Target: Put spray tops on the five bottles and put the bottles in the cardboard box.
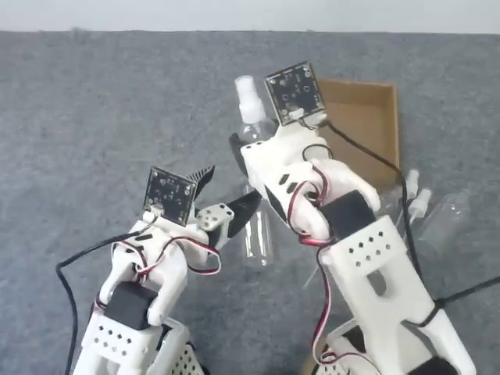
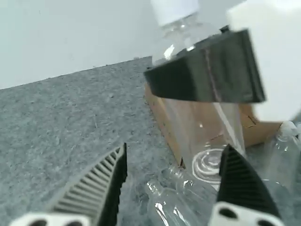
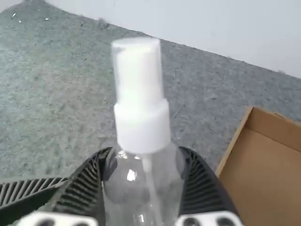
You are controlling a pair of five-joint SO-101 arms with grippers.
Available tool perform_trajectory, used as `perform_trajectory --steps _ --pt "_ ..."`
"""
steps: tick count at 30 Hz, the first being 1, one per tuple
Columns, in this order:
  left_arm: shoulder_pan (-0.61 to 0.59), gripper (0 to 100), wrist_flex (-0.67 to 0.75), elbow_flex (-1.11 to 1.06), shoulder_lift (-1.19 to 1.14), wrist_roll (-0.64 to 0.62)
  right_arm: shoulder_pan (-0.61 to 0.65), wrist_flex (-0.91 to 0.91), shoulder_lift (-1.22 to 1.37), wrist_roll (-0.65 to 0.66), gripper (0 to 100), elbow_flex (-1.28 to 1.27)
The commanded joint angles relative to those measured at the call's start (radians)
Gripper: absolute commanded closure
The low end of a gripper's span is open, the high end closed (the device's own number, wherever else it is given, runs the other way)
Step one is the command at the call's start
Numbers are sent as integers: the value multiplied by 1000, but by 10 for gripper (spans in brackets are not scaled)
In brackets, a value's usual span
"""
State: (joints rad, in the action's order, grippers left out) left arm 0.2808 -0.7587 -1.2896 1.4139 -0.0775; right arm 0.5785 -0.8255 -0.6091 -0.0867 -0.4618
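Note:
My right gripper is shut on a clear bottle with a white spray top, held upright just left of the cardboard box. In the right wrist view the jaws clamp the bottle's shoulders. My left gripper stands open close beside it, well above a capless clear bottle lying on the grey mat. Between its black fingers, the left wrist view shows the held bottle and lying bottles.
More clear bottles and white spray tops lie on the mat right of the box, behind the right arm. The box is open. Bare grey mat stretches to the left and far side.

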Motion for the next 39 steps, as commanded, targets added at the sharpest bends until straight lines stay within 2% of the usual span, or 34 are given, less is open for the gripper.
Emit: perform_trajectory --steps 1,9,12,16,22,27,39 --pt "-9 709 34 8 -17 -3 10 -45 -74 -8 994 78" --pt "-17 709 49 4 -14 -3 -1 -48 -73 -6 994 83" --pt "-18 710 49 2 -11 -3 -56 2 -64 -3 994 84" --pt "-18 722 48 1 -11 -3 -200 157 -19 75 994 84" --pt "-25 841 49 -7 -11 -3 -352 398 186 81 994 84" --pt "-84 994 55 -12 -11 -8 -386 618 363 86 994 84" --pt "-92 988 55 -15 -11 -11 -392 1036 746 81 994 86"
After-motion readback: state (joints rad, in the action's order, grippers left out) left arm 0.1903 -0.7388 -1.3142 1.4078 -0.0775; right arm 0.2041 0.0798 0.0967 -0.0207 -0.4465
